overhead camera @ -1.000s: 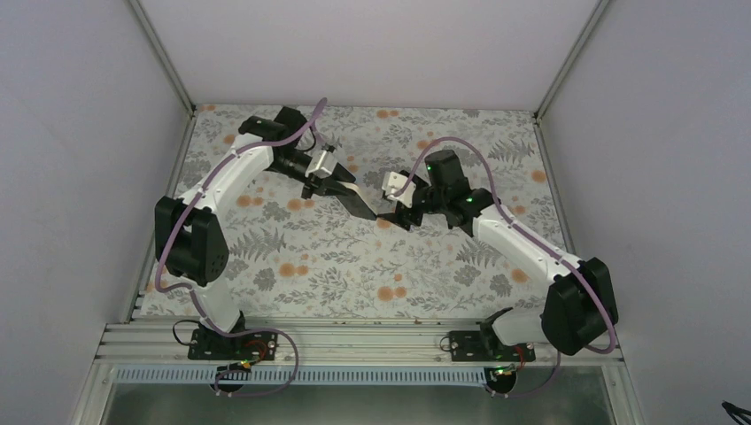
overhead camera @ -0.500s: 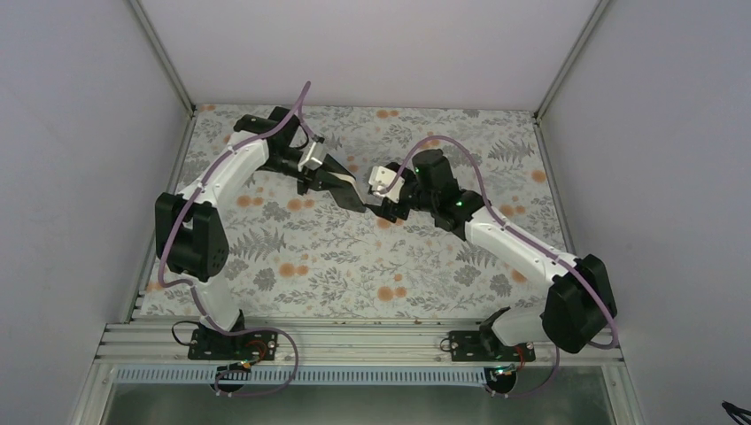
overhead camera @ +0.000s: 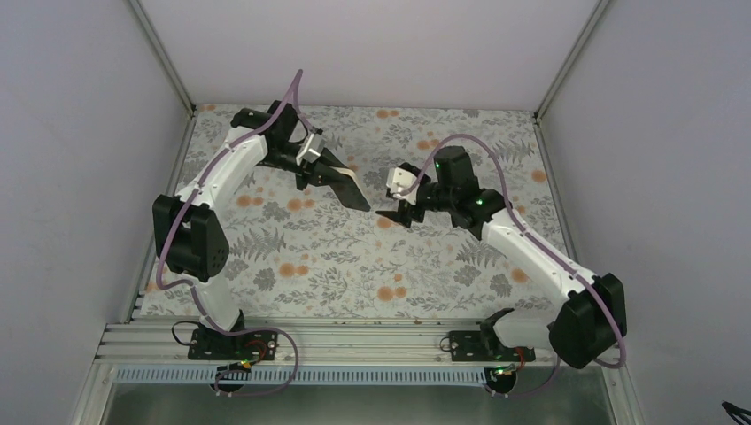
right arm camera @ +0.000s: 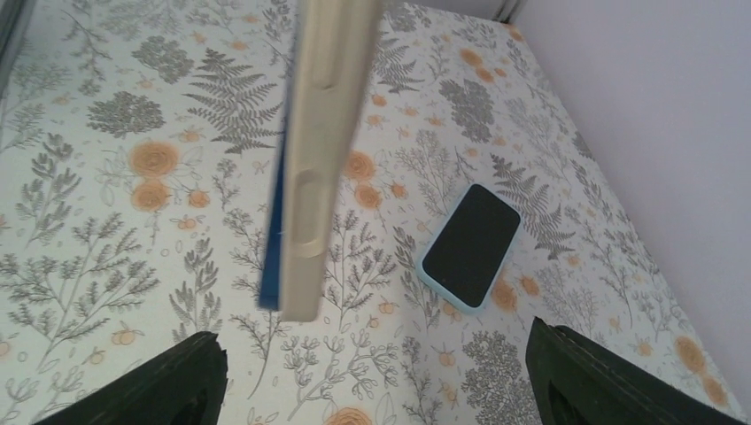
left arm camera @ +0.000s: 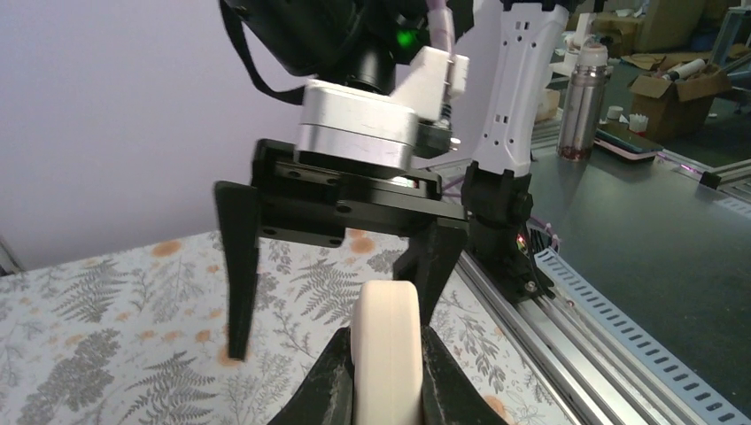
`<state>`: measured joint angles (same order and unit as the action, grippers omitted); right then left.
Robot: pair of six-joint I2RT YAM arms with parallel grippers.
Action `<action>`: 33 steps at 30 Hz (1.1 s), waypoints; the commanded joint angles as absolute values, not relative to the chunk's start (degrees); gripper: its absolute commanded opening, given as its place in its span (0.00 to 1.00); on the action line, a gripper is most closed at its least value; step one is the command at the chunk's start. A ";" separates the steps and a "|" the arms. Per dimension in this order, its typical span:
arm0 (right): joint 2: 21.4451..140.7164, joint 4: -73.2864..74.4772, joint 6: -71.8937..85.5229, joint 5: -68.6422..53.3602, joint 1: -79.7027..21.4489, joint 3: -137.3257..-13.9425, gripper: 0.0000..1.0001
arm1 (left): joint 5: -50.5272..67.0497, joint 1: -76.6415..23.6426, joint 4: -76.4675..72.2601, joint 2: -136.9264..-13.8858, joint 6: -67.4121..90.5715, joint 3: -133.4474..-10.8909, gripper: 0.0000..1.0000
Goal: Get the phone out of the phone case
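Above the far middle of the floral table (overhead camera: 292,266), the left gripper (overhead camera: 328,172) reached in from the back-left, clamped on the cream phone case (overhead camera: 352,189), which it held aloft and tilted. The right gripper (overhead camera: 393,218), jaws spread, had backed off the case's end it touched a second earlier.

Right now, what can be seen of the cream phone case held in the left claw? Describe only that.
The phone case is a cream, matte, rubbery-looking shell seen edge-on, with raised side-button bumps along its rim and a rounded end. A blue layer peeks out along one face; from above it reads as a dark slab. It is held up off the table, tilted, one end pinched in the shut left claw, the other end free. The open right claw faces it without touching.
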<state>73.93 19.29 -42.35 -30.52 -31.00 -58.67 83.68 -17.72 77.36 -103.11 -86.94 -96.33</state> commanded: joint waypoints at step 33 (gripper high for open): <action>76.79 7.94 -38.12 -32.95 -29.85 -55.78 0.83 | 99.46 -17.77 77.69 -101.85 -86.13 -97.55 0.02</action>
